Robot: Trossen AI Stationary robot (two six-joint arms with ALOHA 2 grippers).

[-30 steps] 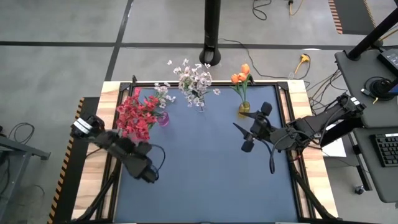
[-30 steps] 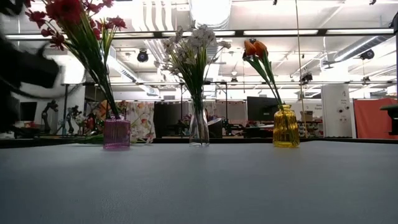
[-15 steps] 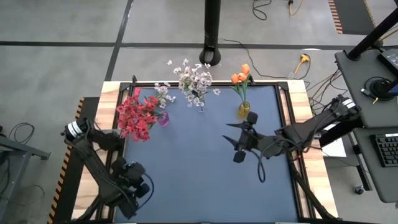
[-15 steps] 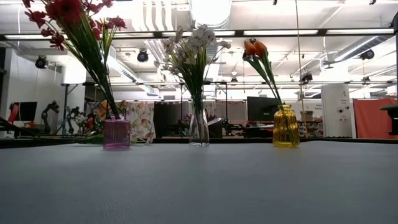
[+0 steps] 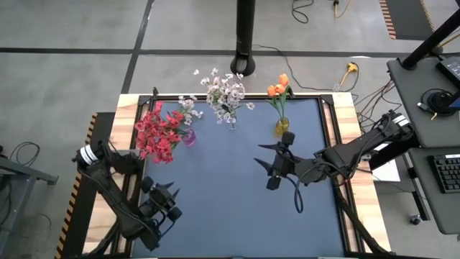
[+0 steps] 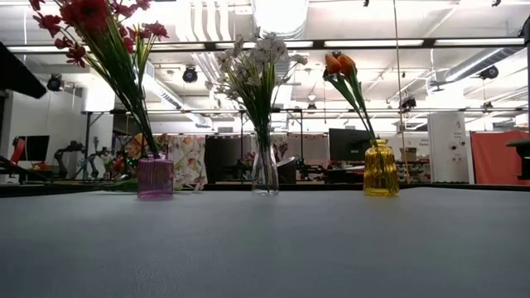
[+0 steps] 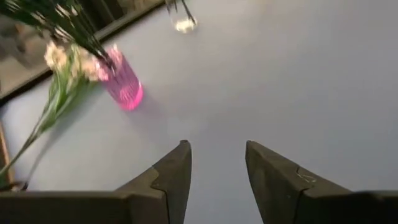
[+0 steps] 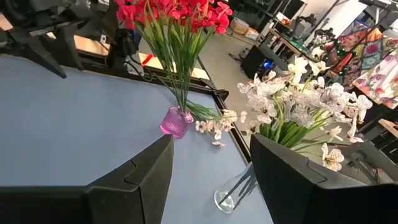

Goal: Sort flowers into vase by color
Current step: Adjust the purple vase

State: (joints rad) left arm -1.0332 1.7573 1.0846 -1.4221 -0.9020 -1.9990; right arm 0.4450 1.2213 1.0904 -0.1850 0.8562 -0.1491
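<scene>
Both grippers spread, holding nothing: left gripper [image 5: 167, 203] low at seven o'clock near the mat's edge, right gripper [image 5: 272, 164] just right of centre, arm reaching in from three o'clock. Red flowers [image 5: 158, 133] in pink vase [image 5: 188, 137] at ten o'clock, white flowers [image 5: 224, 93] in clear vase [image 6: 265, 170] at twelve, orange flowers [image 5: 278, 87] in yellow vase [image 5: 282, 127] at one. One pale spray [image 5: 186, 106] lying by pink vase. Blue mat [image 5: 230, 216] open through middle and near edge.
</scene>
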